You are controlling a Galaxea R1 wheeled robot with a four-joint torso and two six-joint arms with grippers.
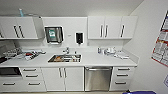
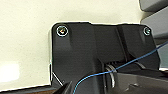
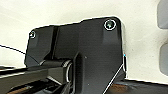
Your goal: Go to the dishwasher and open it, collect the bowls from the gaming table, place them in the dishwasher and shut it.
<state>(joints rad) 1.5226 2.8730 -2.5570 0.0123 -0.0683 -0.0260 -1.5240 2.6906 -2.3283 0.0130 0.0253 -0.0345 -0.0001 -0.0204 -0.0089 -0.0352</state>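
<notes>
The dishwasher [image 1: 98,78] has a brushed stainless-steel front with a soft sheen and a metal bar handle. The sink [image 1: 65,58] left of it is shiny metal too, as is the tap [image 1: 67,50] behind it. The worktop [image 1: 100,60] is smooth, pale and slightly glossy. The cabinet doors [image 1: 62,78] and drawers [image 1: 122,78] look smooth matt white, with dark handles. The towel dispenser [image 1: 53,34] on the far wall has a metal front.

Steel-grey dishwasher [image 1: 98,78], white cabs [image 1: 62,78], white c'top [image 1: 100,60]
</notes>
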